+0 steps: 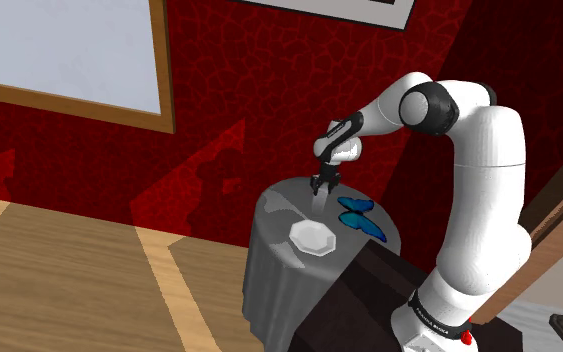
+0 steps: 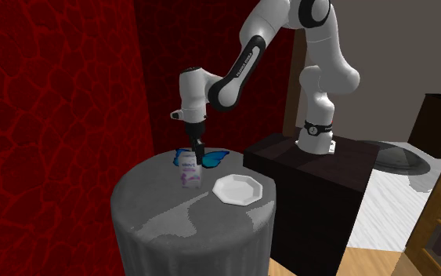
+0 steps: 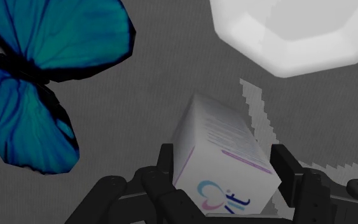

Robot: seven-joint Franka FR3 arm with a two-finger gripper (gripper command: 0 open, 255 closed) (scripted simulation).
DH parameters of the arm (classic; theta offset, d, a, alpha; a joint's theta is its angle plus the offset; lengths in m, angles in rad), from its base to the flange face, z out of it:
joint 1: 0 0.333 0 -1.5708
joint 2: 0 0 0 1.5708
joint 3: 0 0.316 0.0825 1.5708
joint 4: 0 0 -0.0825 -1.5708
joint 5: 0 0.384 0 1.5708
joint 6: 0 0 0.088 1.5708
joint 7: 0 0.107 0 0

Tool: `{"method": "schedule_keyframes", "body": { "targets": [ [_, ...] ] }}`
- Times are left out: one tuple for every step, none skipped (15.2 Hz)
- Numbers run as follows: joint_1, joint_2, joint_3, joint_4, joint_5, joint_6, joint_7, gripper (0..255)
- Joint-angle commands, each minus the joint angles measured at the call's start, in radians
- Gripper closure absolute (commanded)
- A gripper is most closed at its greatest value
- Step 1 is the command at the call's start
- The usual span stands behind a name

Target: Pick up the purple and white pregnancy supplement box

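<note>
The gripper [image 3: 222,156] hangs straight over the box [image 3: 228,162] with its claw released. The two fingers [image 3: 165,162] stand apart, one at each side of the box's upper end, and no squeeze shows. The box stands on the round grey table [image 2: 171,216], not lifted; it is white with purple print and has a looped logo on its top face.

The step in hand appears to be closing the grip. To do it well, the arm should probably sink a little more, so that the pads meet the flat side faces below the top edge rather than the corners. The box seems slightly turned between the fingers, so a small twist of the wrist would square the pads to its faces. A slow, even close would help keep so tall and narrow a thing from tipping, and the lift should then go straight up.

The box's long axis runs vertically, along the gripper's own line. Its logo end points up at the hand and its other end rests on the table.

Farther out, in the second exterior view, the blue butterfly [image 2: 213,159] lies just beside the box at about two o'clock. The white plate [image 2: 238,190] lies at about four o'clock, near but apart. Beyond the table rises the red wall [image 2: 54,94].
</note>
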Motion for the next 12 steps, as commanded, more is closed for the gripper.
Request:
{"method": "schedule_keyframes", "body": {
  "targets": [
    [0.000, 0.002, 0.000, 0.000, 0.000, 0.000, 0.000, 255],
    [0.000, 0.002, 0.000, 0.000, 0.000, 0.000, 0.000, 255],
    [-0.001, 0.003, 0.000, 0.000, 0.000, 0.001, 0.000, 255],
    [-0.001, 0.003, 0.000, 0.001, 0.000, 0.000, 0.000, 255],
    [0.000, -0.001, 0.000, -0.006, 0.000, 0.004, 0.000, 255],
    [0.001, -0.011, -0.003, -0.007, -0.003, -0.006, 0.001, 255],
    [0.003, -0.022, -0.005, -0.007, -0.006, -0.016, 0.003, 255],
    [0.004, -0.032, -0.007, -0.007, -0.009, -0.026, 0.005, 255],
    [0.006, -0.042, -0.009, -0.007, -0.012, -0.036, 0.007, 255],
    [0.007, -0.052, -0.011, -0.006, -0.015, -0.047, 0.009, 255],
    [0.009, -0.062, -0.012, -0.006, -0.018, -0.057, 0.011, 255],
    [0.010, -0.072, -0.014, -0.005, -0.021, -0.068, 0.012, 255]
  ]
}}
